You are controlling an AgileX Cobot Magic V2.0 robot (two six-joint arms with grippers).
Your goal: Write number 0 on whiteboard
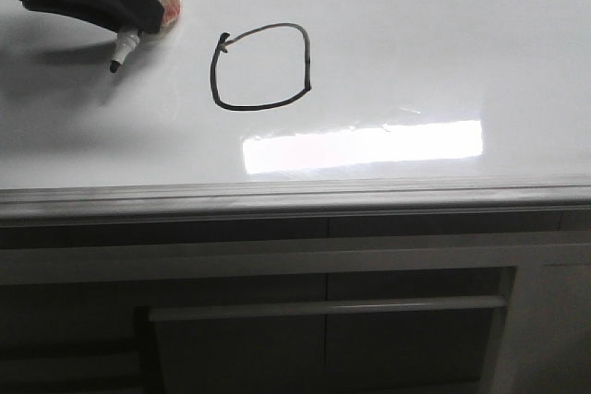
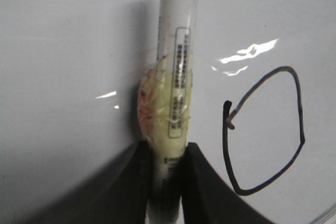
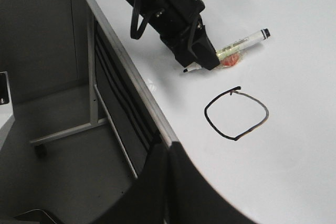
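The number 0 (image 1: 263,107) is a thin black squarish loop with a small tick at its upper left, drawn on the glossy whiteboard (image 1: 416,43). My left gripper (image 1: 148,11) is at the board's far left, shut on a white marker (image 1: 126,43) wrapped in yellowish tape. The marker's black tip points down close to the board, left of the loop and apart from it. In the left wrist view the marker (image 2: 176,51) sits clamped between the dark fingers (image 2: 202,182), beside the loop (image 2: 226,145). My right gripper (image 3: 168,182) is shut and empty over the board's near edge.
A grey metal rail (image 1: 295,196) runs along the board's near edge, and a bright glare patch (image 1: 360,147) lies just behind it. Below the rail is an open metal frame with dark floor behind it (image 1: 323,329). Beside the board, a metal stand leg (image 3: 63,132) rests on the floor.
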